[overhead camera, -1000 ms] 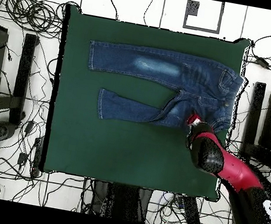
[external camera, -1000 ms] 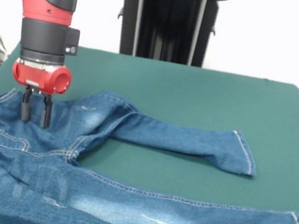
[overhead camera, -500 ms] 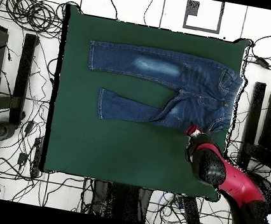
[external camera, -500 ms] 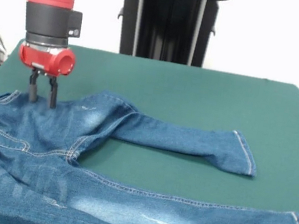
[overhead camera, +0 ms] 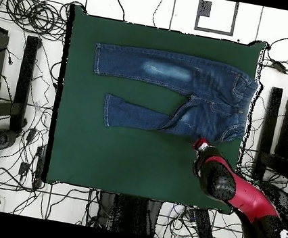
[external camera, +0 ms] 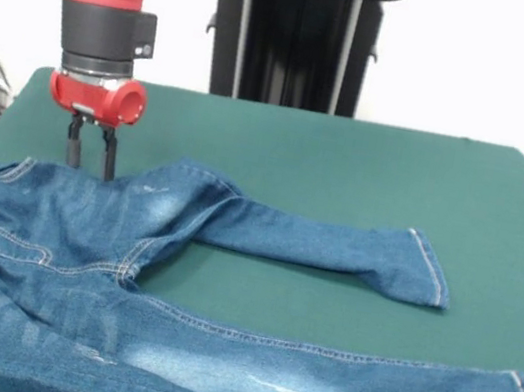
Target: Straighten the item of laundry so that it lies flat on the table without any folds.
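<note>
Pincer (external camera: 91, 153) with fingers slightly parted, gripping nothing, jeans (external camera: 176, 282) spread just in front of it, green table (external camera: 349, 161) beneath

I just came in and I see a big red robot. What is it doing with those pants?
The robot arm is working on a pair of blue jeans spread on a green table. Right now its gripper is open and empty, sitting just past the edge of the jeans near the waist end, not holding them. The jeans lie mostly flat, with both legs stretched out. One leg looks shorter than the other, so it may still be bunched.
</note>
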You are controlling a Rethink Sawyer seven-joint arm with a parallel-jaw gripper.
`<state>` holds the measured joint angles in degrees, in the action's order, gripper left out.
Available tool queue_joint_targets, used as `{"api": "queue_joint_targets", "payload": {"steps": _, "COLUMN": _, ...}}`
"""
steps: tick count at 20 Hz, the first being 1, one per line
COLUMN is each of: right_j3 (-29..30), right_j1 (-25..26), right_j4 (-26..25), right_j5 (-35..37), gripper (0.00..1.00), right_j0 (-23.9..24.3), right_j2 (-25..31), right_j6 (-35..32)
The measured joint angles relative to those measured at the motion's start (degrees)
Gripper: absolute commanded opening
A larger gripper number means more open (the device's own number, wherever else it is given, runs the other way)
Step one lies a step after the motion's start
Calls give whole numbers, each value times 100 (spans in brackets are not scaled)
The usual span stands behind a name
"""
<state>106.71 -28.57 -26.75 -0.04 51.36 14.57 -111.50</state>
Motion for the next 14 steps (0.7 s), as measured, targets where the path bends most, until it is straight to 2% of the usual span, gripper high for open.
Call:
{"api": "queue_joint_targets", "payload": {"steps": 6, "right_j3": -57, "right_j1": 133, "right_j4": 19, "right_j5": 114, "gripper": 100, "right_j0": -287, "right_j2": -50, "right_j6": 0}}
{"api": "queue_joint_targets", "payload": {"steps": 14, "right_j3": -78, "right_j1": -6, "right_j4": 279, "right_j5": 802, "gripper": 100, "right_j0": -664, "right_j2": -51, "right_j6": 0}}
